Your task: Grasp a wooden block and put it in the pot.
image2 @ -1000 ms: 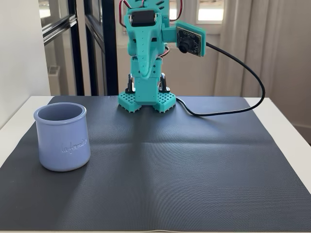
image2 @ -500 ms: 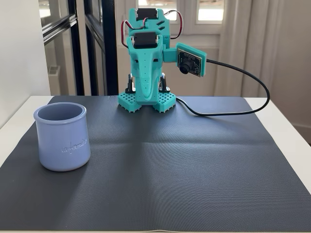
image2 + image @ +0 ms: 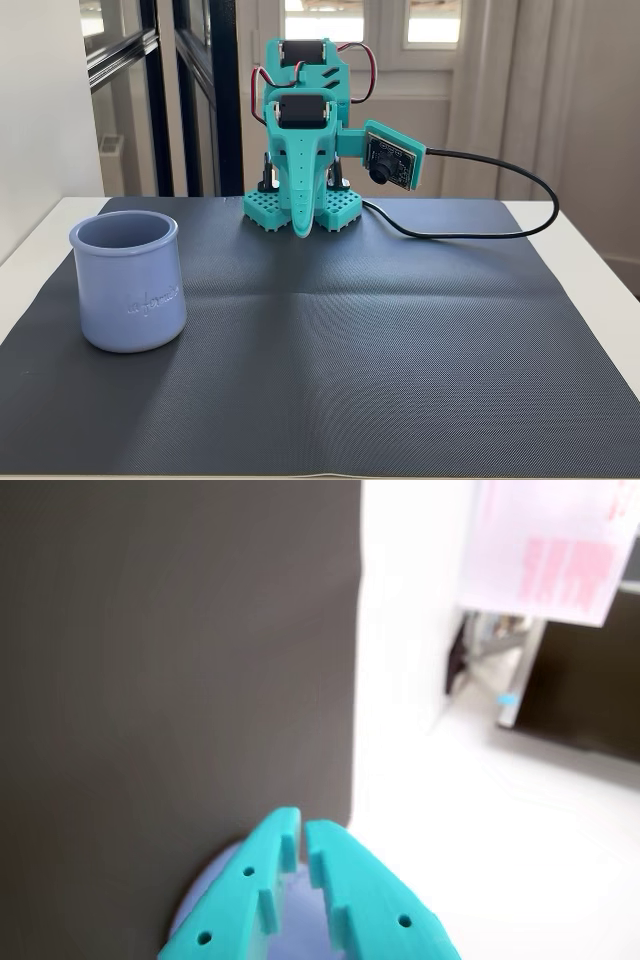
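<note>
The pot (image 3: 128, 300) is a lavender-blue cup standing upright at the left of the dark mat in the fixed view. In the wrist view a sliver of the pot (image 3: 210, 878) shows behind my teal fingers. My gripper (image 3: 303, 230) is tilted well outward just in front of the arm's base, far to the right of the pot and behind it. In the wrist view my gripper (image 3: 301, 825) is shut, with only a thin slit between the jaws and nothing in them. The wooden block is out of view in both frames.
A dark ribbed mat (image 3: 400, 340) covers most of the white table (image 3: 590, 250). A black cable (image 3: 500, 225) loops from the wrist camera (image 3: 392, 162) across the mat's back right. Windows and a door frame stand behind the arm's base (image 3: 335, 205).
The arm has folded downward; my gripper tip and the wrist camera have both dropped lower towards the mat in front of the base. The pot has not moved.
</note>
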